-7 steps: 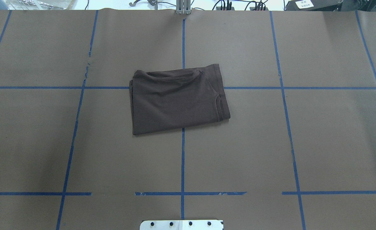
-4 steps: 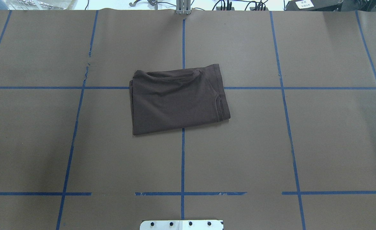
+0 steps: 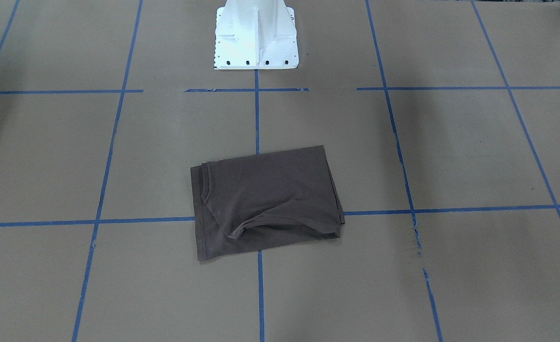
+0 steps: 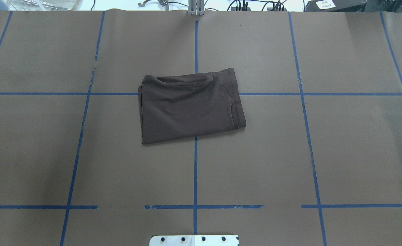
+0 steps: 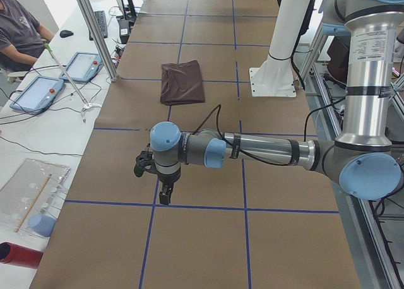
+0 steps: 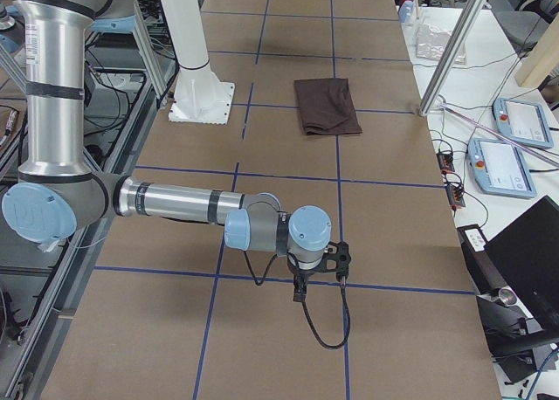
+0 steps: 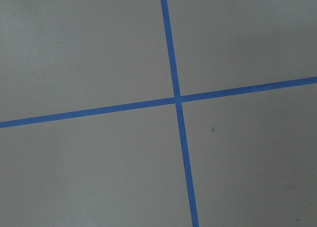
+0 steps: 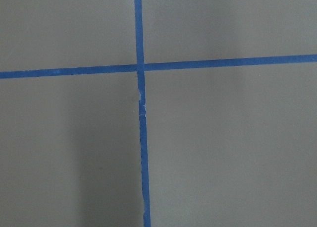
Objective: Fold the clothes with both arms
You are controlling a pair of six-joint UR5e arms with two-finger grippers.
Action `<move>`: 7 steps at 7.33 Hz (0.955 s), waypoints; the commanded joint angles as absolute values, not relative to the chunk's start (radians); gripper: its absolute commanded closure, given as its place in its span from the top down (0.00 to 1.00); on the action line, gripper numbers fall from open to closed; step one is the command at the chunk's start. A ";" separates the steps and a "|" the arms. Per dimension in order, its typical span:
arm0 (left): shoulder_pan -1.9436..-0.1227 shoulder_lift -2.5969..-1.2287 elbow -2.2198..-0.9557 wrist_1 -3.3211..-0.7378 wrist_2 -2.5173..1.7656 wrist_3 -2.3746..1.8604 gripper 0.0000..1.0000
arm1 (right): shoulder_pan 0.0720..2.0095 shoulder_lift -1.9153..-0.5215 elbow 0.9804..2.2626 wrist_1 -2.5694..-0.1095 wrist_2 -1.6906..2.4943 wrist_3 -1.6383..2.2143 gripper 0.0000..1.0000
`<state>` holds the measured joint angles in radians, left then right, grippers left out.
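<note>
The dark brown T-shirt point(image 4: 190, 106) lies folded into a compact rectangle at the table's middle, its collar edge along the far side. It also shows in the front view point(image 3: 265, 202), the left side view point(image 5: 182, 82) and the right side view point(image 6: 327, 105). No gripper touches it. My left gripper point(image 5: 165, 194) hangs over the table far off toward the left end. My right gripper point(image 6: 300, 293) hangs far off toward the right end. Both show only in the side views, so I cannot tell whether they are open or shut. The wrist views show only bare paper and blue tape.
Brown paper with blue tape grid lines point(image 4: 195, 171) covers the table. The white base pedestal point(image 3: 256, 35) stands at the robot's side. Control tablets point(image 5: 39, 92) and a seated person point(image 5: 19, 27) are beyond the table edge. Tablets point(image 6: 507, 164) also lie on the right view's side bench.
</note>
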<state>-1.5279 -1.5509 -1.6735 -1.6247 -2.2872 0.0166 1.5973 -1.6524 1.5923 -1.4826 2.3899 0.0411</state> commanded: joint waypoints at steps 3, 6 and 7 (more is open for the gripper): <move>-1.528 -1.552 -1.675 -1.621 -2.289 0.015 1.00 | 1.598 -1.652 1.611 -1.451 2.395 0.044 1.00; -1.528 -1.552 -1.675 -1.620 -2.289 0.015 1.00 | 1.598 -1.654 1.614 -1.451 2.395 0.041 1.00; -1.528 -1.552 -1.675 -1.620 -2.289 0.015 1.00 | 1.598 -1.655 1.612 -1.448 2.396 0.041 1.00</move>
<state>-1.5279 -1.5524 -1.6751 -1.6205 -2.2887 0.0153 1.5984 -1.6538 1.6128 -1.4510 2.3949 0.0421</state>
